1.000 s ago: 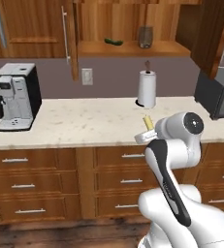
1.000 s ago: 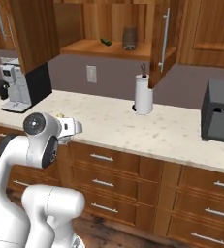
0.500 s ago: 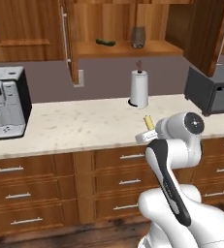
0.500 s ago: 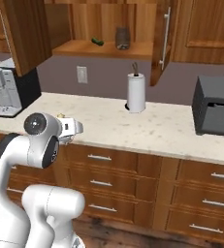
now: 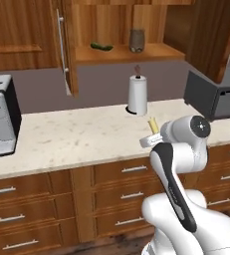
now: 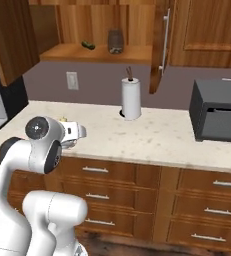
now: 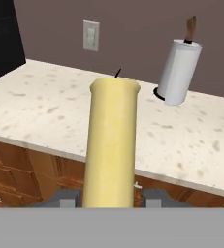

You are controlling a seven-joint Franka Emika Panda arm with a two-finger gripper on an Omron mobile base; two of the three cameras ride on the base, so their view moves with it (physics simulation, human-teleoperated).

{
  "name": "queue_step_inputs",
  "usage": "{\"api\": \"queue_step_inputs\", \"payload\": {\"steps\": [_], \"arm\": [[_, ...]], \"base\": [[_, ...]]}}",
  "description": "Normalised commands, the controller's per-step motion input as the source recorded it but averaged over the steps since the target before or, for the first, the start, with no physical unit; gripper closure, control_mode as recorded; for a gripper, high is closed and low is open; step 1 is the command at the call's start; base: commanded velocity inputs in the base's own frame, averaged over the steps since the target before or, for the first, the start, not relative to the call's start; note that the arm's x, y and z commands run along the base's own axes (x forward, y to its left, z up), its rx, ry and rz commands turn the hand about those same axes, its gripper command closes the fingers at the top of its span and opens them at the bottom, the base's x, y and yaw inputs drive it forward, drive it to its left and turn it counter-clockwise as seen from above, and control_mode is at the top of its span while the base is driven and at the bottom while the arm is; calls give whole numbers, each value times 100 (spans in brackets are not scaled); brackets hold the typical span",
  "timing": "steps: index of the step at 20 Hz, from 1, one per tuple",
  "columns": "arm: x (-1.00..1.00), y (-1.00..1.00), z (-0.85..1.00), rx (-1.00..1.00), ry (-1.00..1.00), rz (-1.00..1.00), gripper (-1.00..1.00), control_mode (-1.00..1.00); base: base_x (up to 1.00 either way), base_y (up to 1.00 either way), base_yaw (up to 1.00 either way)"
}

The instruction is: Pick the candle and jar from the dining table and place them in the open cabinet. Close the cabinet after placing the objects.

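gripper [image 7: 111,197]: pinching the candle [image 7: 111,145] upright between both fingers | candle: held above counter front edge | jar [image 6: 115,41]: on open cabinet [image 6: 97,52] shelf | paper-towel roll [image 7: 179,71]: standing on counter [image 7: 60,111]

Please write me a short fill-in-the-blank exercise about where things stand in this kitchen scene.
1. The gripper holds the pale-yellow ____ between its fingers.
2. The paper-towel roll stands on the ____.
3. The cabinet above the roll has its doors ____.
4. On the cabinet shelf, the small green thing lies beside a dark ____.

Missing words: candle; counter; open; jar
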Motion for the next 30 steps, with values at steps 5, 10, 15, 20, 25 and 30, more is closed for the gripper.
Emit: {"api": "queue_step_inputs", "payload": {"steps": [5, 10, 15, 20, 25, 30], "arm": [[0, 0, 0, 0, 0, 0, 100, 100], [0, 0, 0, 0, 0, 0, 100, 100], [0, 0, 0, 0, 0, 0, 100, 100], [0, 0, 0, 0, 0, 0, 100, 100], [0, 0, 0, 0, 0, 0, 100, 100], [0, 0, 0, 0, 0, 0, 100, 100]], "base": [[44, 33, -7], [36, 34, -4], [44, 30, -3], [35, 26, -2], [30, 26, -2], [30, 25, -2]]}}
